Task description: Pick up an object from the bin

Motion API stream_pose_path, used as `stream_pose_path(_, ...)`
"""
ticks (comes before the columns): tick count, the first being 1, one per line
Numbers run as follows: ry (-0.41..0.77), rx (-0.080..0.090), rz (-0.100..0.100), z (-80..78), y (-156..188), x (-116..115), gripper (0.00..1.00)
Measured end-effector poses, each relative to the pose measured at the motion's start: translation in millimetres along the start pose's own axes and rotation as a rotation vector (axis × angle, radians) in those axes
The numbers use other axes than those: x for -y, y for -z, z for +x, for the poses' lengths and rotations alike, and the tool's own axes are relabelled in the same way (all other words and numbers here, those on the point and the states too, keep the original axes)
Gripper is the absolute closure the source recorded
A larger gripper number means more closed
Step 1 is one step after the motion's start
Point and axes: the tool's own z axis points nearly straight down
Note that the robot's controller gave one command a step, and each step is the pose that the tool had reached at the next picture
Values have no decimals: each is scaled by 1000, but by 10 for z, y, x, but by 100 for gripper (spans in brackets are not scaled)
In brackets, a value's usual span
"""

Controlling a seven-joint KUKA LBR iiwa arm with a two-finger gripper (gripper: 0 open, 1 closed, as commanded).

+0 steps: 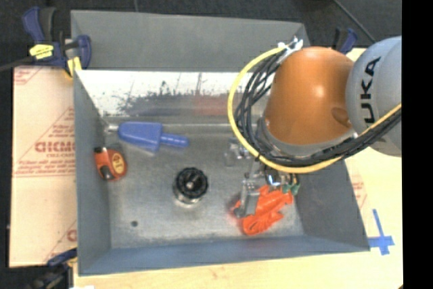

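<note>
My gripper (252,183) comes down from under the orange wrist cover into the bin's front right part. Its tip sits at the upper left edge of an orange-red plastic thing (265,215) that lies on the bin floor near the front wall; the gripper and its thin cables overlap that thing's upper part. Whether the gripper touches it cannot be told. A black round knob on a silvery base (190,184) stands to the left, apart from the gripper.
A blue funnel-shaped plastic piece (147,136) lies at the back left of the floor. A small orange tape measure (110,163) rests against the left wall. The arm and its cable loops cover the bin's right side.
</note>
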Motion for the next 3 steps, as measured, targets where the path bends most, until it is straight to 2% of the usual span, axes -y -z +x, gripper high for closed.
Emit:
stream_pose_path(1,-2,9,-1,-16,44,2,0)
stream_pose_path(2,167,9,2,-74,-251,553,0)
stream_pose_path(3,132,6,1,-335,-761,1003,0)
